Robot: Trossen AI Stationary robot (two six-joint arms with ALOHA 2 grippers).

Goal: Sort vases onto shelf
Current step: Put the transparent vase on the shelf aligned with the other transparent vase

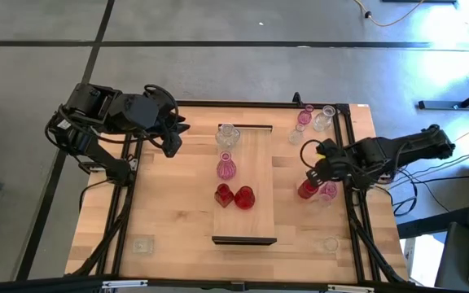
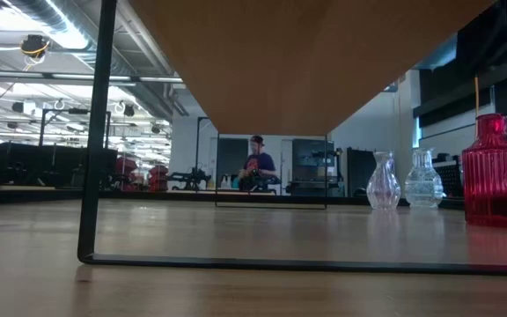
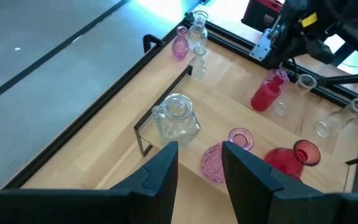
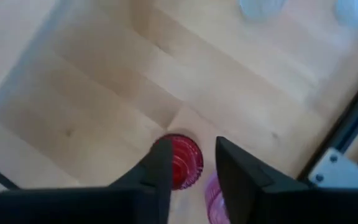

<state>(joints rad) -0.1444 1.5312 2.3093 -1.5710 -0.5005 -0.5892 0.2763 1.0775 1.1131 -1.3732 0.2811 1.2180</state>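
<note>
right pincer (image 1: 312,181): above a tall red vase (image 1: 307,190) on the desk (image 1: 169,212) right of the shelf (image 1: 255,216), fingers parted, still clear of its rim, empty | left pincer (image 3: 199,163): narrowly parted, empty, near shelf's far end | shelf: one clear, one pink, two red vases

Your right gripper (image 1: 309,173) reaches in from the table's right side, fingers parted. Your left gripper (image 1: 172,138) waits at the far-left corner, fingers apart.

Right end effector (image 4: 191,163) over red vase (image 4: 183,160) — fingers parted, pink vase (image 4: 211,199) beside.
</note>
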